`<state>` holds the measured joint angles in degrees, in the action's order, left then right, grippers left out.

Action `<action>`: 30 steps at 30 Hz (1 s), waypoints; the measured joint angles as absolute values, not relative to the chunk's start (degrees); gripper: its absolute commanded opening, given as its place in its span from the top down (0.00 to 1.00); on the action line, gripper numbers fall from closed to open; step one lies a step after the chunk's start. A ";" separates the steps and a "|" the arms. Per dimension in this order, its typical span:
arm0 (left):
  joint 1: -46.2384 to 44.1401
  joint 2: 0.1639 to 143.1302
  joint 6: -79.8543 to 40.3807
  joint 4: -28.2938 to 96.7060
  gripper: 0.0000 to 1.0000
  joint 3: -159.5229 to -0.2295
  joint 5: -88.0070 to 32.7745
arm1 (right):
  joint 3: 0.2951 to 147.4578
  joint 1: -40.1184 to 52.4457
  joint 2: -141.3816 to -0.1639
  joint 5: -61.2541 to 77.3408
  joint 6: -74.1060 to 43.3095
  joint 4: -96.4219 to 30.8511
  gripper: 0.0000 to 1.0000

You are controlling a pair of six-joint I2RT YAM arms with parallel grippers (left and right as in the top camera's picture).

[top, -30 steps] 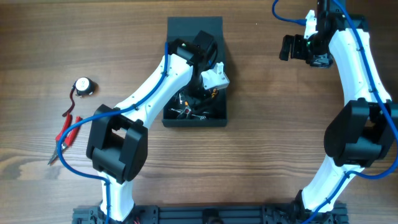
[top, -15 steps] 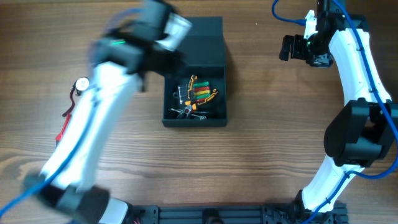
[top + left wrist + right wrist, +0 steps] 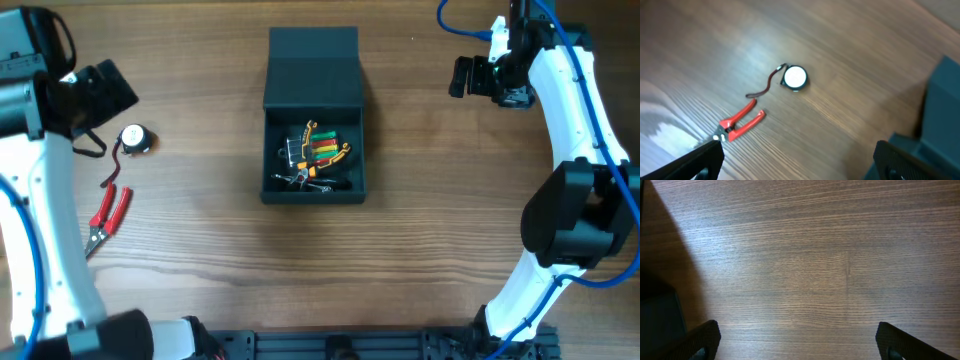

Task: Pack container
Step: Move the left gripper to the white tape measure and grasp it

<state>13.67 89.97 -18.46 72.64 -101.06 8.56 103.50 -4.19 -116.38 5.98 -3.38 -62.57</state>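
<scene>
Teal-grey container (image 3: 313, 70) lies open, tools (image 3: 318, 152) inside; red pliers (image 3: 105, 215) outside.

Red-handled metal pliers (image 3: 103, 220) lie near a small round black disc (image 3: 133, 138) with a white face, on a brown wood-grain table (image 3: 450, 220).

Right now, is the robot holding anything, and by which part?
Nothing. The left hand and the right hand are both open and empty; the red pliers lie untouched on the table.

Container (image 3: 945, 102) cut off at right edge
</scene>
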 measured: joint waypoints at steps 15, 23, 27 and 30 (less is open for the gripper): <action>15.92 116.75 -19.79 64.69 0.00 -99.63 3.92 | 103.50 -4.19 -116.38 5.98 -2.44 -63.88 0.00; 16.34 120.46 -18.11 61.73 0.00 -99.59 4.12 | 103.50 -4.19 -116.38 5.98 -2.26 -64.18 0.00; 17.78 120.51 -17.89 60.71 0.00 -99.59 4.43 | 103.50 -4.19 -116.38 5.98 -2.09 -64.27 0.00; 18.70 120.51 -17.89 59.70 0.00 -99.59 4.54 | 103.50 -4.19 -116.38 5.98 -2.09 -64.29 0.00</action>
